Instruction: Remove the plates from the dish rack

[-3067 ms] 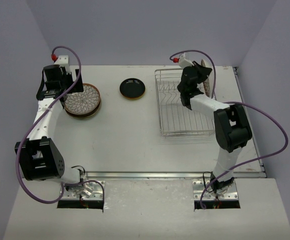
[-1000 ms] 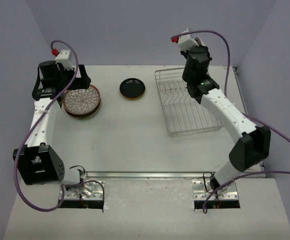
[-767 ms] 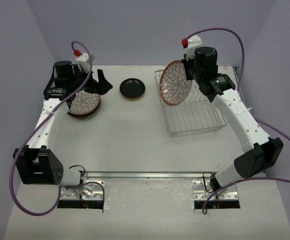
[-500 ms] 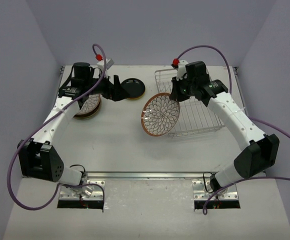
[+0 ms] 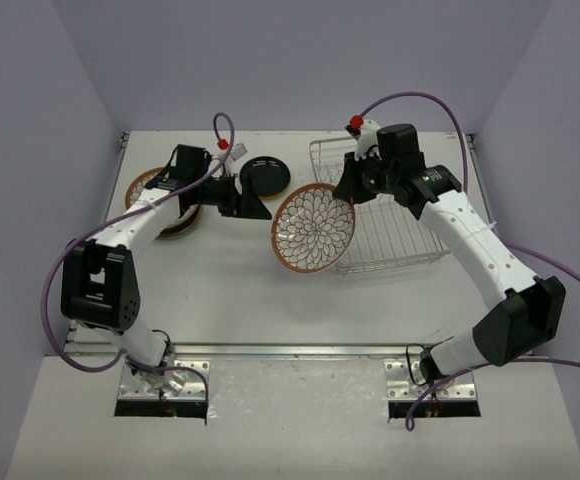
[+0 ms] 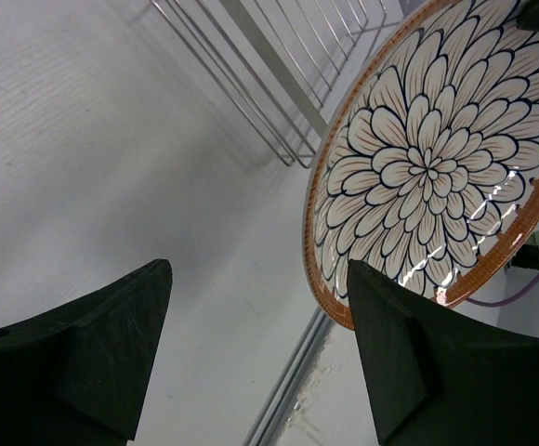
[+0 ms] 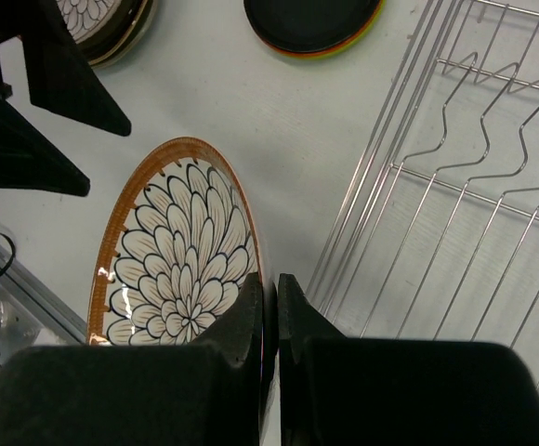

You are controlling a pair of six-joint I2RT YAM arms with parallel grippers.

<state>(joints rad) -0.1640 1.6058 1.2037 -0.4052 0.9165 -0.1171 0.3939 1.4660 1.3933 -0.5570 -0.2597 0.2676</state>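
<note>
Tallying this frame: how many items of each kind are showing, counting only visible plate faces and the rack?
Floral plates: 2, the held plate and the left pile's top plate
Black plates: 1
Dish racks: 1, with no plates in it
Total: 4, not counting plates buried under the tops of the piles

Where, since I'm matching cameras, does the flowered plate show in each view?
Top external: flowered plate at centre, left of the dish rack.
Left wrist: plate upper right.
Right wrist: plate lower left, rim in the right gripper.
Shared landmark: the dish rack's wires beside it.
</note>
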